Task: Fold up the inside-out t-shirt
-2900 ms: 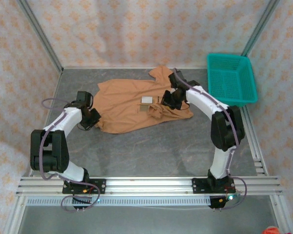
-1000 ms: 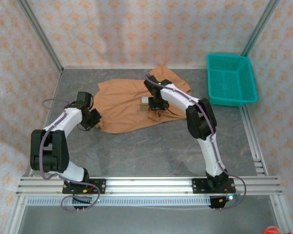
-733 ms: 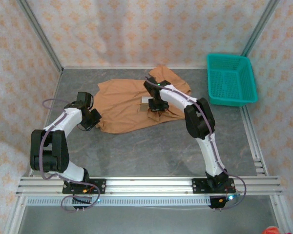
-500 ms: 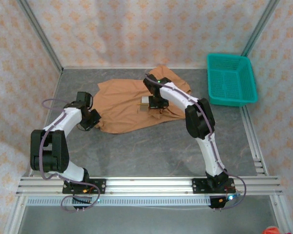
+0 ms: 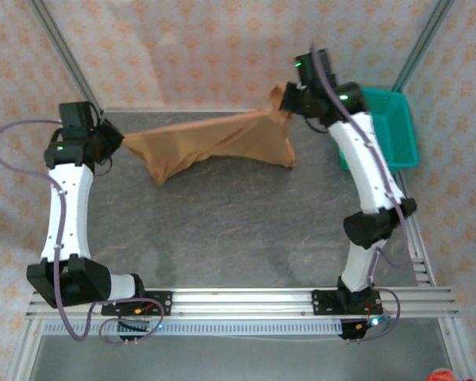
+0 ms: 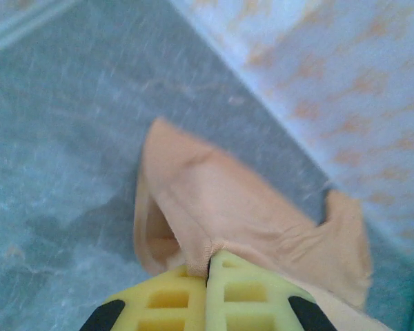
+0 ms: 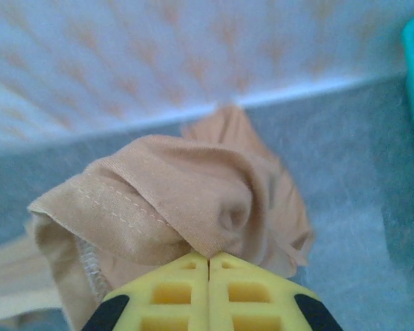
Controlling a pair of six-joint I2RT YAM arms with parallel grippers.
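Tan inside-out t-shirt (image 5: 222,143): strung between both pincers as a sagging band. It starts just left of the teal basket (image 5: 393,131) and runs away from it leftward.
Long axis: left-right. The basket end sits a bit further back than the other end. Top edge is near taut, bulk droops below it.
Right pincer (image 5: 290,101): jaws together, clamped on a bunched, stitched hem end, just off the basket's far-left corner. In the wrist view the cloth rolls over the yellow fingertips (image 7: 183,279).
Left pincer (image 5: 116,143): jaws together, clamped on a cloth edge, well apart from the basket at the band's opposite end.
Nearer arm: neither, each owns one end. My read: the next move is a two-arm lay-down or spread onto the bench before any fold, and the pincers need to travel in step or the span slackens or tugs.
Low points: two hanging lobes, one near the basket below the right pincer, one toward the far end. Can't tell if either touches the bench.
Bench (image 5: 238,238): grey, mottled, matte. Open area on the near side of the band, left of the basket.
Room: patterned wall panels close behind the band and along both sides. The right arm crosses the basket's left edge, so I'd guess a snag risk there.
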